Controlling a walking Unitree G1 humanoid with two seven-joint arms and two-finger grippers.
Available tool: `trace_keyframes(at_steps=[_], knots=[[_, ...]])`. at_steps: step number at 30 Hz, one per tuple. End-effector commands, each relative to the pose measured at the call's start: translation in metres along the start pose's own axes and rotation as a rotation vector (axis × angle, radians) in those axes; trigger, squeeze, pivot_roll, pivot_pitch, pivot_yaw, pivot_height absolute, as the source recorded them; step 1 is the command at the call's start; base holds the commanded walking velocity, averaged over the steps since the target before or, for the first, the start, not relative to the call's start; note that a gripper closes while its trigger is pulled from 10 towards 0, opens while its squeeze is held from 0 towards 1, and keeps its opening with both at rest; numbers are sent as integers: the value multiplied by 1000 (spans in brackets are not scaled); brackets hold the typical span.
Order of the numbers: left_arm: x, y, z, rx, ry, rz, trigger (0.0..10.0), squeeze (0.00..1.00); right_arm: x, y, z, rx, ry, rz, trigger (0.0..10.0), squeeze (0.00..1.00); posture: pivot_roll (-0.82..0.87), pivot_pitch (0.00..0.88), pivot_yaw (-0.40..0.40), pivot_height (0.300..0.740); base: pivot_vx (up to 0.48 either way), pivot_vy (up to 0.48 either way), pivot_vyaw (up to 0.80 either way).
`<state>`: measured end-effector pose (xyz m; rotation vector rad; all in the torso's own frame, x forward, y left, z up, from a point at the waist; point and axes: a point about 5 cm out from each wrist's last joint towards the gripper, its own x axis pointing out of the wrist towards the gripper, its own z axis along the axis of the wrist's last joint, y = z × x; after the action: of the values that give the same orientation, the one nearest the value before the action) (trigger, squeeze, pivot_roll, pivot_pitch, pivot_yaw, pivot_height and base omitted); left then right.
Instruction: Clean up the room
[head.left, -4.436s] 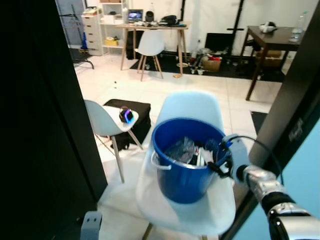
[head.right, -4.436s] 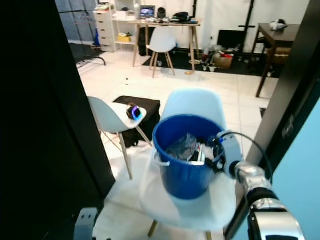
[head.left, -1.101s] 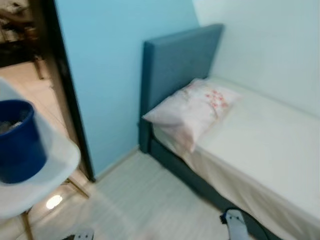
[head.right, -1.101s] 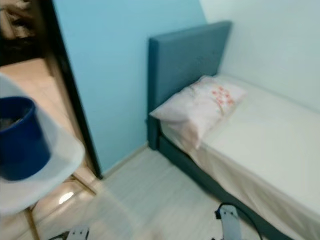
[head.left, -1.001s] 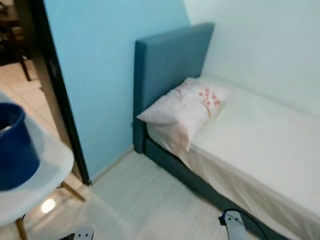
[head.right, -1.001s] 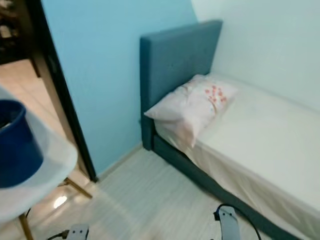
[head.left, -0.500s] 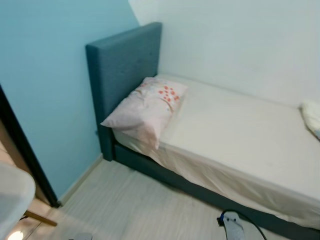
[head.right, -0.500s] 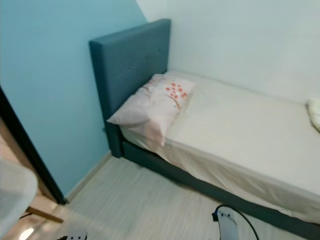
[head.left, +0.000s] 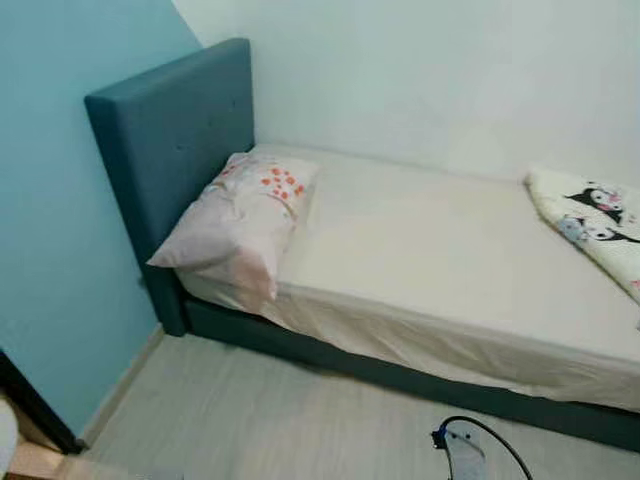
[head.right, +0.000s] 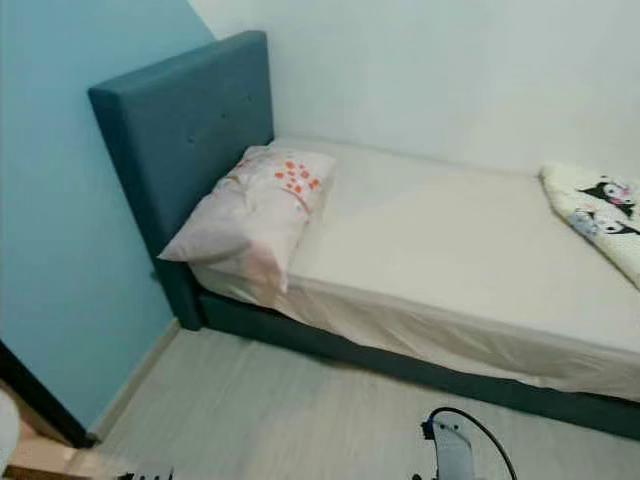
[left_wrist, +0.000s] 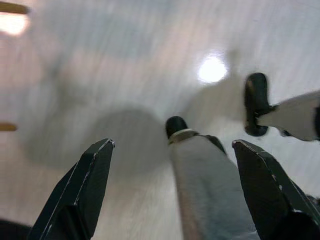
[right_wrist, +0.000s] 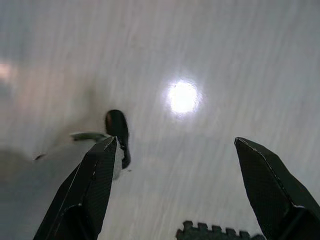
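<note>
head views: a bed (head.left: 440, 250) with a teal headboard (head.left: 170, 130) runs along the white wall. a pillow (head.left: 235, 225) with red flowers leans at the head end, and a cartoon-print blanket (head.left: 590, 225) lies bunched at the far end. both lie well ahead of the fingers, which hang low over pale floor (head.right: 280, 420).

left wrist view: the left gripper (left_wrist: 177, 190) is spread wide, empty, above blurred floor, with the robot's own leg (left_wrist: 207, 185) between its fingers.

right wrist view: the right gripper (right_wrist: 180, 195) is likewise spread wide and empty over floor.

the step looks like scanning for the next thing to tidy; probably the blanket, which calls for walking closer and raising an arm.
</note>
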<state>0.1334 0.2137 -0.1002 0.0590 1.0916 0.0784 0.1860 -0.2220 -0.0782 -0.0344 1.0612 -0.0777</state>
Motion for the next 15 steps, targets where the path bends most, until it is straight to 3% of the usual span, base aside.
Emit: trace_keyframes(at_steps=[1, 15], knots=[[0, 1, 0, 17, 8, -6, 10000, 0, 0, -2, 4, 18, -20, -5, 10000, 0, 29, 0, -46, 740, 0, -480, 0], [2, -8, 13, 35, -25, -26, 10000, 0, 0, -3, 5, 6, -24, -16, 10000, 0, 24, 0, -46, 740, 0, -480, 0]])
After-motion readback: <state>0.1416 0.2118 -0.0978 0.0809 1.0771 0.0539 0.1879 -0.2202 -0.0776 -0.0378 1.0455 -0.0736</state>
